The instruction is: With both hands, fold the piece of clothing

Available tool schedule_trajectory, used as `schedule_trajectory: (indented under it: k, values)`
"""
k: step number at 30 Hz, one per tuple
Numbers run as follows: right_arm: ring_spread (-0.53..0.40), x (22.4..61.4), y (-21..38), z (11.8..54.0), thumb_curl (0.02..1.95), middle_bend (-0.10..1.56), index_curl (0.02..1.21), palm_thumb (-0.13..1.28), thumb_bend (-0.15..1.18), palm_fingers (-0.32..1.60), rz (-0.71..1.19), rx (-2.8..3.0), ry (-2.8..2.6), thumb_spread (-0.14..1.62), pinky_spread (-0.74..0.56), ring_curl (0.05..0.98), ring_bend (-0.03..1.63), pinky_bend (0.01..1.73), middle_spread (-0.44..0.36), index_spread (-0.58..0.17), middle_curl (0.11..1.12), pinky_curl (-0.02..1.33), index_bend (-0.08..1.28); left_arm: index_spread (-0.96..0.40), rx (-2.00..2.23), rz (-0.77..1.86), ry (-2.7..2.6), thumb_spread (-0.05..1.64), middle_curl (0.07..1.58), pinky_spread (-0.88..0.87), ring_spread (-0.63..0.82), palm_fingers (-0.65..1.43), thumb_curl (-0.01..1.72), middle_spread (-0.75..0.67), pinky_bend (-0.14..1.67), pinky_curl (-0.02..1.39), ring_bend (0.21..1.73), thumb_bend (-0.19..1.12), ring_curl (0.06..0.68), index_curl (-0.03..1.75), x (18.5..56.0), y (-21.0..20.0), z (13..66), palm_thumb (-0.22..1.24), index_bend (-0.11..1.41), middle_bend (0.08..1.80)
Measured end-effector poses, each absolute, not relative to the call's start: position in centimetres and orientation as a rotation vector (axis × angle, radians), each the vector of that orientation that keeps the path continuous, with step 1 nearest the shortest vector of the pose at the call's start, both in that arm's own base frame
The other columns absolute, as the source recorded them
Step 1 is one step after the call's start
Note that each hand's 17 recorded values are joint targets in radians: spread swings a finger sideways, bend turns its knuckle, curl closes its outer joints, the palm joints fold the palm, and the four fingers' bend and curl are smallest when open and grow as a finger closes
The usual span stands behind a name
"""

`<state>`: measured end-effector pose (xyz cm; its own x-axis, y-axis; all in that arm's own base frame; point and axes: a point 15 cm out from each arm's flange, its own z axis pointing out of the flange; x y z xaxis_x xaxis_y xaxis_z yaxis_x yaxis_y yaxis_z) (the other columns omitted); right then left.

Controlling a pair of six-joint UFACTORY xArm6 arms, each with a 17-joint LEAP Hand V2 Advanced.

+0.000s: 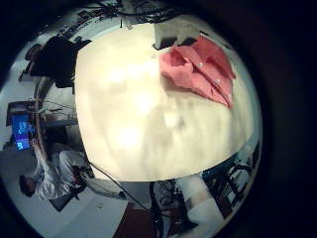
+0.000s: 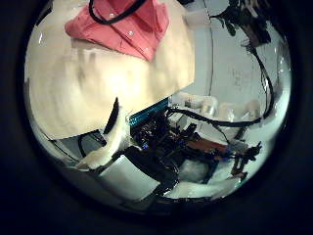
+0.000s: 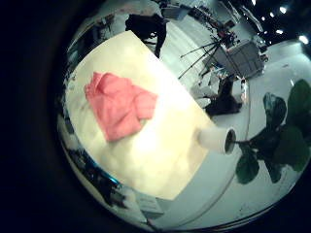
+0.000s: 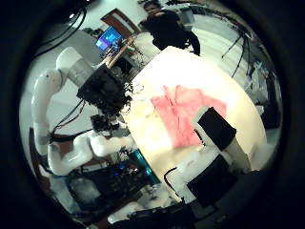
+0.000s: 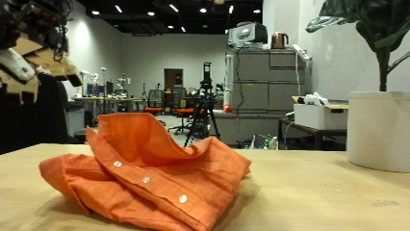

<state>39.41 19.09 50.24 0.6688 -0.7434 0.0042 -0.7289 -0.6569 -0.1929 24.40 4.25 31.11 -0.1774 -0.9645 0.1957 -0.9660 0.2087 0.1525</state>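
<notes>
An orange button-up garment (image 5: 147,173) lies crumpled in a loose heap on the tan table (image 5: 320,202), its button strip facing the front. The same garment (image 3: 119,105) sits near one end of the table, seen from high above by the right palm. A hand (image 5: 28,53) hangs well above the table beside the garment, holding nothing. In the right thumb side view the left hand (image 4: 107,91) hovers off the table's edge, and a finger of the right hand (image 4: 215,130) stretches over the garment (image 4: 186,114). Both hands are clear of the cloth (image 1: 201,69).
A white pot (image 5: 378,130) with a tall green plant stands by the table's edge, also in the right little finger side view as the pot (image 3: 219,141). Grey cabinets (image 5: 263,91) and tripods stand behind the table. Much bare tabletop (image 1: 158,124) lies beside the garment.
</notes>
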Motion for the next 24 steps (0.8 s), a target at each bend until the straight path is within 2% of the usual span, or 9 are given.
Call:
schedule_trajectory:
  k: [2,6,8,14,18,24]
  values:
    - [0.201,37.5,17.1,50.2,0.53,0.36,0.42,0.86,-0.02,0.10,-0.085,-2.724,1.255,1.34,0.46,0.276,0.49,0.50,0.067,-0.352,0.38,0.30,0.24,0.12,1.834,-0.003,-2.240,1.08,0.29,0.52,0.55,0.02,0.32,0.32,0.32,0.31,0.43,-0.02,0.226,0.29,24.0,3.0,31.7,0.56,0.16,0.20]
    - [0.208,34.0,14.1,47.5,0.51,0.30,0.41,0.82,-0.01,0.13,0.014,-2.764,1.345,1.36,0.45,0.255,0.43,0.44,0.022,-0.351,0.36,0.28,0.23,0.11,1.807,-0.035,-2.268,1.08,0.29,0.51,0.54,0.03,0.32,0.31,0.32,0.31,0.43,-0.02,0.227,0.29,23.7,0.0,32.2,0.56,0.16,0.20]
    - [0.210,32.5,13.1,46.4,0.51,0.29,0.40,0.81,-0.01,0.14,0.041,-2.773,1.370,1.37,0.45,0.249,0.41,0.42,0.047,-0.351,0.36,0.27,0.22,0.12,1.803,-0.055,-2.269,1.08,0.30,0.51,0.54,0.03,0.33,0.30,0.32,0.31,0.43,-0.02,0.226,0.30,23.5,-1.1,32.5,0.56,0.17,0.19]
    - [0.219,28.6,10.9,42.9,0.49,0.25,0.39,0.80,-0.01,0.16,0.117,-2.802,1.422,1.39,0.44,0.234,0.35,0.35,0.053,-0.350,0.34,0.26,0.20,0.11,1.774,-0.094,-2.259,1.08,0.31,0.51,0.53,0.04,0.33,0.28,0.32,0.31,0.44,-0.02,0.227,0.30,22.5,-2.3,32.4,0.56,0.16,0.19]
    - [0.222,27.6,9.4,38.9,0.48,0.22,0.38,0.81,-0.01,0.18,0.200,-2.825,1.481,1.39,0.43,0.229,0.33,0.32,0.018,-0.350,0.34,0.26,0.19,0.11,1.785,-0.100,-2.264,1.08,0.31,0.50,0.52,0.05,0.33,0.28,0.31,0.31,0.44,-0.02,0.226,0.29,23.1,-1.5,32.0,0.56,0.16,0.20]
    - [0.220,28.0,8.0,38.5,0.46,0.19,0.37,0.81,-0.01,0.21,0.180,-2.816,1.489,1.39,0.43,0.224,0.29,0.28,-0.006,-0.352,0.34,0.26,0.19,0.10,1.801,-0.132,-2.238,1.07,0.32,0.49,0.51,0.07,0.33,0.26,0.32,0.32,0.44,-0.02,0.227,0.29,22.4,-0.5,31.2,0.56,0.16,0.20]
